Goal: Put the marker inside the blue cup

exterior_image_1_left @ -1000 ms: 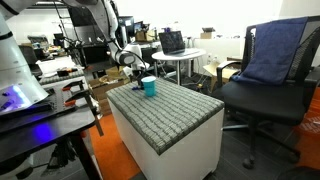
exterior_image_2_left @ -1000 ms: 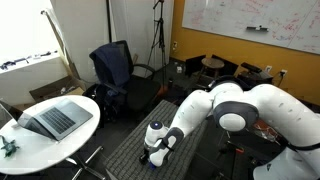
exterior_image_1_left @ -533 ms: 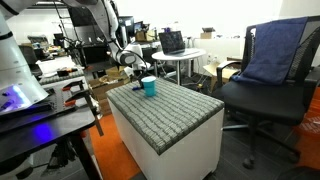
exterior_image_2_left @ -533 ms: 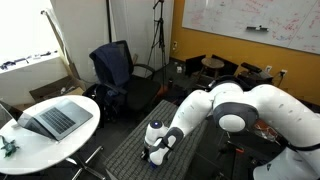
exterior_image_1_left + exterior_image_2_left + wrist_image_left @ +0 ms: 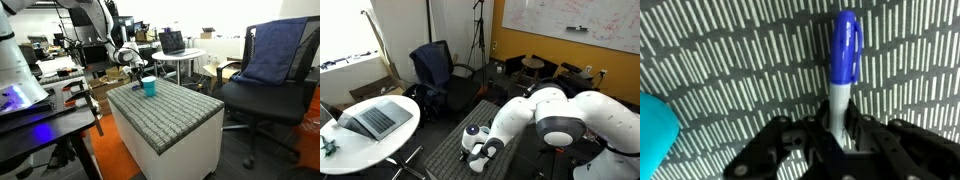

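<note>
The blue cup stands upright on the patterned top of the grey padded block, near the block's far corner. From this distance its inside cannot be made out. In the wrist view only a teal sliver of the cup shows at the left edge, apart from the marker, so the marker is outside it. The marker lies flat on the striped padding, its blue cap pointing away from the end effector and its white barrel running back between the dark fingers. The fingers are clamped together on that barrel, low against the padding. In an exterior view the end effector sits at the block's far edge, just beside the cup, with the arm coming down to it from above. In an exterior view from the opposite side, the arm bends forward in a low arc, its thick white links filling the lower right, and the wrist reaches down to the padded surface. A round white table with an open laptop stands well apart from the block, and an office chair draped with a blue cloth is beside the block.
</note>
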`<state>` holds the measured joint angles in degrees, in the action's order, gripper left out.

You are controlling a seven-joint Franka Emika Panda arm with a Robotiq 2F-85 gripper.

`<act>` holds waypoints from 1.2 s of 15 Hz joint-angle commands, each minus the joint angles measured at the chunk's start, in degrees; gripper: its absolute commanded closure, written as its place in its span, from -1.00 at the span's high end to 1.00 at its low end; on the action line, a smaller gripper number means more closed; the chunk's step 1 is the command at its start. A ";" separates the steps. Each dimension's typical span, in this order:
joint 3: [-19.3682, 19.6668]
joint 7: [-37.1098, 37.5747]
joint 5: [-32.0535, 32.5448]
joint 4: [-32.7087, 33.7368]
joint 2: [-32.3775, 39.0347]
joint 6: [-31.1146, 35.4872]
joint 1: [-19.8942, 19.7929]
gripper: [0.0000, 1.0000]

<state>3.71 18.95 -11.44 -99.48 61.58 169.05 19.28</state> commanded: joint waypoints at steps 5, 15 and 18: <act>10.91 9.38 1.48 -6.58 -5.85 0.48 12.60 -0.91; 27.20 18.59 2.61 -10.76 -6.63 0.61 28.97 -0.91; 31.77 21.64 2.96 -12.47 -6.23 0.66 33.65 -0.91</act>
<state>31.19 36.64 -10.15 -108.14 56.81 169.08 48.43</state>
